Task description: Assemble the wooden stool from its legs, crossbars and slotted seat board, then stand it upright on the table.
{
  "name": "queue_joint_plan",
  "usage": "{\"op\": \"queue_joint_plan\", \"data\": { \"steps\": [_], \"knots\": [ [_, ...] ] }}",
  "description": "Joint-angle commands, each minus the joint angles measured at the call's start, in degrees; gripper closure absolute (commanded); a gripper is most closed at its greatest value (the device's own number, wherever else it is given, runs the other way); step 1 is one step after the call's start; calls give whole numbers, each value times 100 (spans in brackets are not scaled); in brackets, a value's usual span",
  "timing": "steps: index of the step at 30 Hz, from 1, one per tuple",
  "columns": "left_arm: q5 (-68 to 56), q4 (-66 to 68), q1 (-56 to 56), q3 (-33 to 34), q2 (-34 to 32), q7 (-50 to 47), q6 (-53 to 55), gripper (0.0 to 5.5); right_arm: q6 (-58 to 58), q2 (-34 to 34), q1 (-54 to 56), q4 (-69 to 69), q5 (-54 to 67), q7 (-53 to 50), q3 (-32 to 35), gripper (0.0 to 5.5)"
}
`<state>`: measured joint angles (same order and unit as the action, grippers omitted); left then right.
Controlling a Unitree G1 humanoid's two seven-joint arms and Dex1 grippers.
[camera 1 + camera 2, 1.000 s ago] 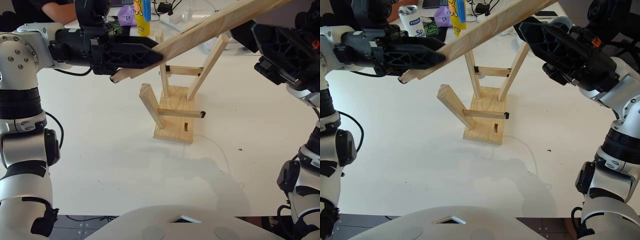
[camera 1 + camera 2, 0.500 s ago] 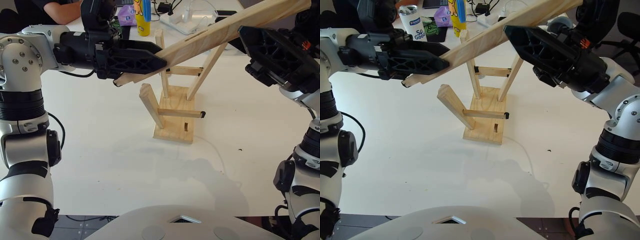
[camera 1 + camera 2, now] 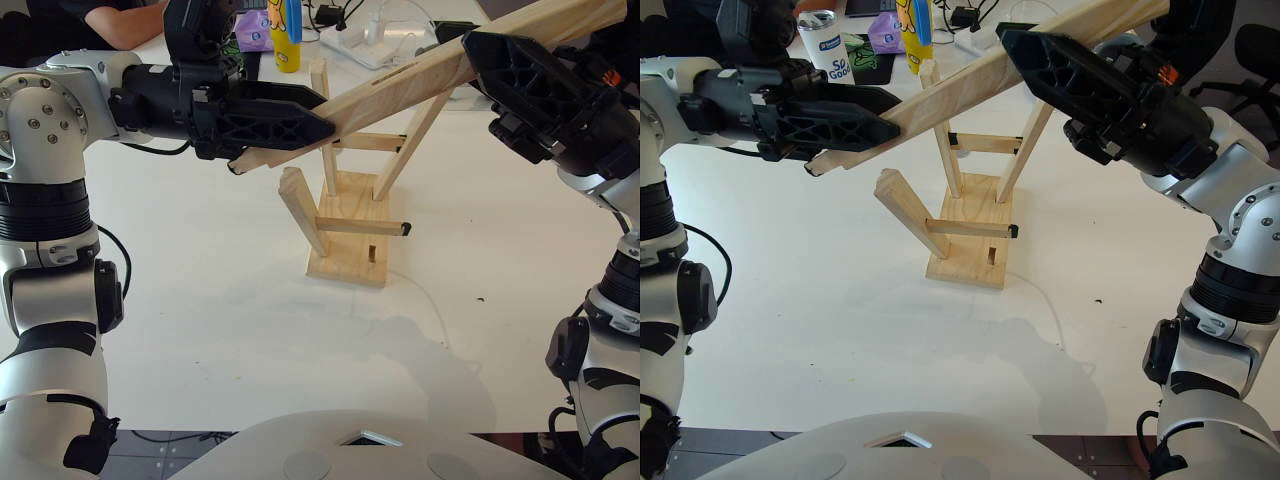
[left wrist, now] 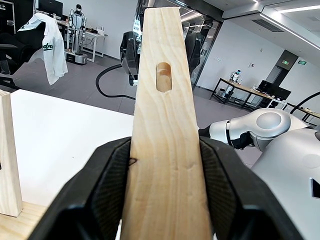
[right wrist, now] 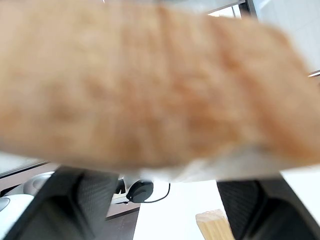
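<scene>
A long wooden leg (image 3: 400, 85) with an oval hole hangs slanted above the table. My left gripper (image 3: 315, 110) is shut on its lower end, its black fingers (image 4: 107, 190) pressed on both sides. My right gripper (image 3: 1025, 50) is at the leg's upper part, its fingers (image 5: 85, 200) half open and closing, with the wood blurred just above them. Below lies the slotted seat board (image 3: 350, 265) flat on the table. Three legs (image 3: 303, 210) stand up from it, two joined by a crossbar, the third holding a crossbar with one end free.
At the table's far edge stand a yellow bottle (image 3: 286, 35), a white can (image 3: 823, 45), a purple pack (image 3: 255, 28) and a white power strip (image 3: 360, 40). White tabletop (image 3: 250, 330) stretches in front of the board.
My right gripper has come in leftward along the leg and now overlaps its upper part. The held leg has sunk a little and lies at a shallower tilt. The board has not moved.
</scene>
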<state>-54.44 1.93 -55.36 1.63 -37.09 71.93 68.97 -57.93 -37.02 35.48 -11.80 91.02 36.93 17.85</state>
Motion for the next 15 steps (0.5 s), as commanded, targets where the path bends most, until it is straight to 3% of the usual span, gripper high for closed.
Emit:
{"op": "queue_joint_plan", "data": {
  "steps": [1, 15],
  "knots": [
    [17, 18, -50, -12, -53, 42, -59, 345, -110, -108, -53, -94, 90, 175, -22, 334],
    [257, -194, 168, -51, -63, -57, -464, 345, -110, -318, -252, -36, -199, 672, -11, 336]
  ]
}}
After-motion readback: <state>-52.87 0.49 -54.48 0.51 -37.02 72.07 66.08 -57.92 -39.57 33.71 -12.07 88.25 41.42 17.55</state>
